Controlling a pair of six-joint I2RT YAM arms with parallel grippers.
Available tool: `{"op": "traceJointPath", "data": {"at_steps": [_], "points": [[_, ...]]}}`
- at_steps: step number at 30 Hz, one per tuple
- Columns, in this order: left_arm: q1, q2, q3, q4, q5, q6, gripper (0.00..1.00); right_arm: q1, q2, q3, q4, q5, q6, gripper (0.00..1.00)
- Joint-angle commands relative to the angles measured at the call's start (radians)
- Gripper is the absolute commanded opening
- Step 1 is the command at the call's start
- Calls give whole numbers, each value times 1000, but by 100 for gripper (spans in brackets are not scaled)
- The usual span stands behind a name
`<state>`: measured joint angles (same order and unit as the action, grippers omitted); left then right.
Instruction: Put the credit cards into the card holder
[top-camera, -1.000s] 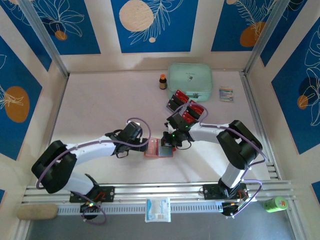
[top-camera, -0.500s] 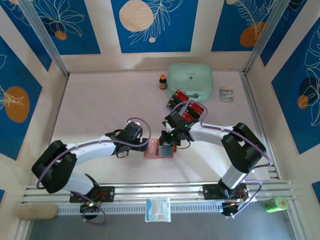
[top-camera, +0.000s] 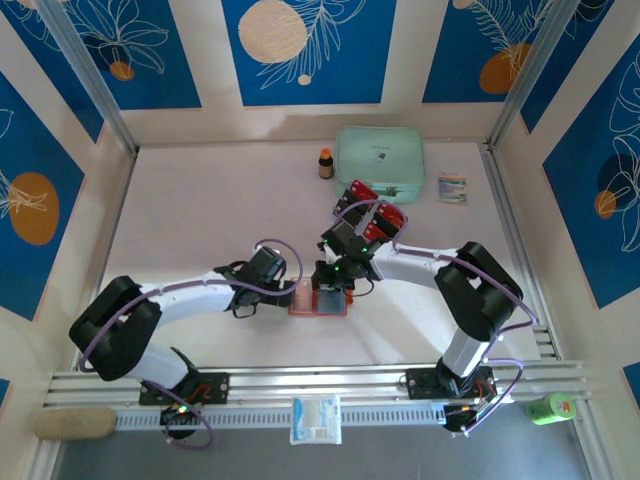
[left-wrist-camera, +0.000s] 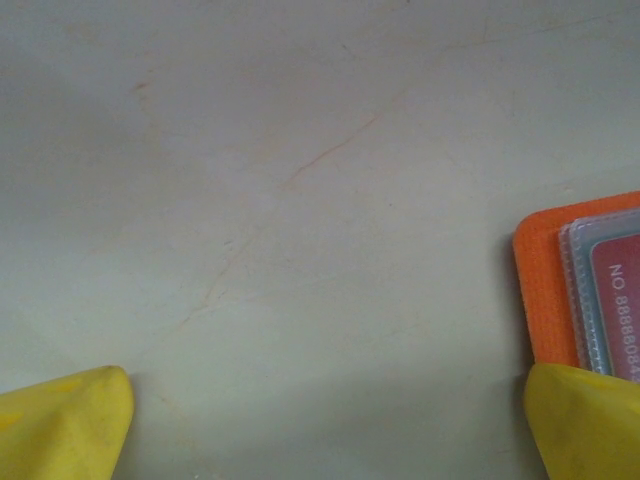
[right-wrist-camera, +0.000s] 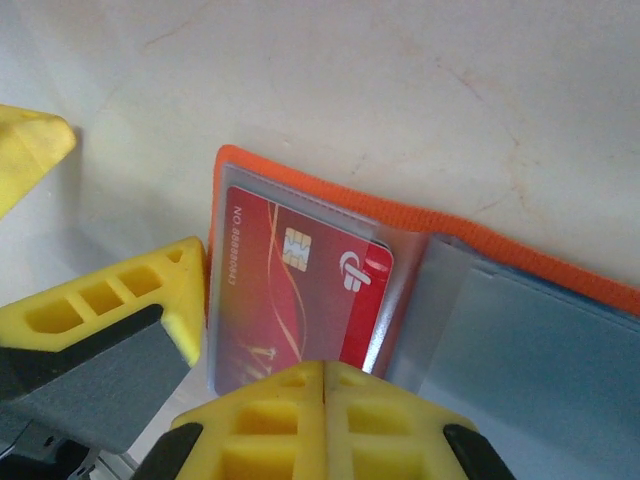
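Lying open by R end effector (right-wrist-camera: 323, 375): card holder (right-wrist-camera: 520, 340).

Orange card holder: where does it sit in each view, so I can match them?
Top external: card holder just below centre.
Left wrist: its orange corner at the right edge.
Right wrist: lying open across the middle.
Shared landmark: the red card in its clear sleeve.
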<state>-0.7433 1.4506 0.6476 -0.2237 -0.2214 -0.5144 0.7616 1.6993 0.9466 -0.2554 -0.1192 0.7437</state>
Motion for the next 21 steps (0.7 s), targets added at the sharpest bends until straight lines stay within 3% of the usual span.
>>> {"op": "traceJointPath", "data": {"at_steps": [1, 21], "points": [[10, 10, -11, 6, -16, 24, 100, 8, 19, 12, -13, -1, 0, 0], [10, 10, -14, 18, -3, 27, 100, 25, 92, 37, 1, -18, 3, 0]]}}
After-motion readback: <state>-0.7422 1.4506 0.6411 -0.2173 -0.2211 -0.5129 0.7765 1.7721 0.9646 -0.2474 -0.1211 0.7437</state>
